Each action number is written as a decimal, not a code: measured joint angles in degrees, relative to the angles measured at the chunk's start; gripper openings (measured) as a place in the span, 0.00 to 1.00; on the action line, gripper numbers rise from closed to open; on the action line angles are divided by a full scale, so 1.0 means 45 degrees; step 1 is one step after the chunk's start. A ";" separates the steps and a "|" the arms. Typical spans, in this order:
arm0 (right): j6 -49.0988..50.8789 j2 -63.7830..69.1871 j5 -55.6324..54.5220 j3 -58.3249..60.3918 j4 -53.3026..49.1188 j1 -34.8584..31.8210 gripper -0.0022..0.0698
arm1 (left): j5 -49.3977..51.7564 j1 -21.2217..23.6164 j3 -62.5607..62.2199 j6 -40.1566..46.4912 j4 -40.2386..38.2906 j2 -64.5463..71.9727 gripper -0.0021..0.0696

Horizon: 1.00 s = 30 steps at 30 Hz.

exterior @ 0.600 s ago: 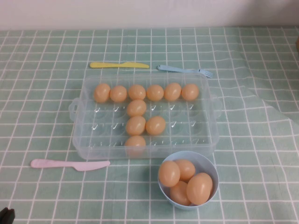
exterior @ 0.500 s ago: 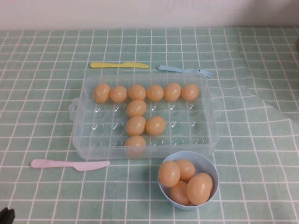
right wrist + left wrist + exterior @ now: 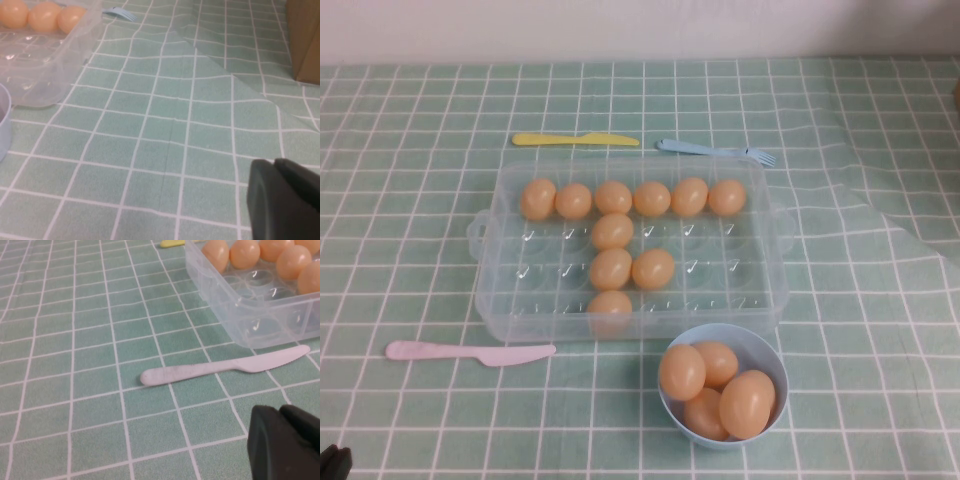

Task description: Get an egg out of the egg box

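Left hand (image 3: pixel 285 442) hovers low at the tabletop's (image 3: pixel 400 250) near-left corner, right hand (image 3: pixel 282 200) near-right; both closed and empty. Egg box (image 3: pixel 760 290) sits mid-tabletop, right by the blue bowl, with egg (image 3: pixel 653 268) inside.

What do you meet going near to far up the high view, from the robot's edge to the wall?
Left gripper at the near left corner, away from everything → blue bowl of eggs → pink knife → egg box → yellow knife. The right gripper shows only in its wrist view, over bare cloth.
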 joint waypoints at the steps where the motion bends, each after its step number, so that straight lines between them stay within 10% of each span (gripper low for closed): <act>1: 0.0000 0.0000 0.0000 0.0000 0.0000 0.0000 0.01 | 0.0000 0.0000 0.0000 0.0000 0.0000 0.0000 0.02; 30: 0.0000 0.0000 -0.1689 0.0000 0.3380 0.0000 0.01 | 0.0000 0.0000 0.0000 0.0000 0.0000 0.0000 0.02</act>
